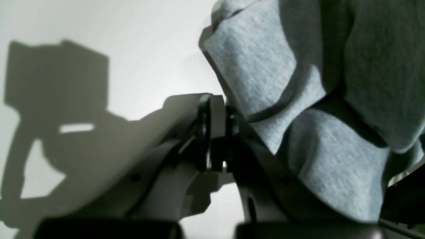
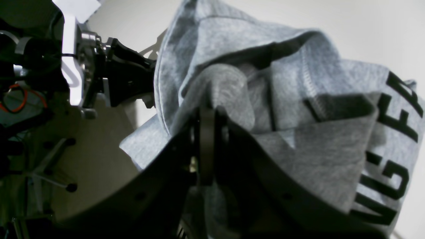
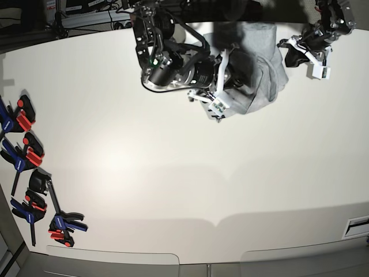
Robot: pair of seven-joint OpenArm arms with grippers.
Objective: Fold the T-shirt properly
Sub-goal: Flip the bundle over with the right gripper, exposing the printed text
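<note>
Up high, the right claw pinches the bunched T-shirt point(image 2: 298, 139).

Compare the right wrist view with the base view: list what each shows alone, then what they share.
Only the right wrist view shows the black block lettering on the T-shirt, its stitched hems, and the right gripper shut on a pinch of the fabric.

Only the base view shows the whole white table, the red, blue and black clamps along its left edge, and where both arms stand at the far side.

Both show the grey T-shirt bunched and gathered between the two arms, not laid flat, and the left gripper at its edge.
</note>
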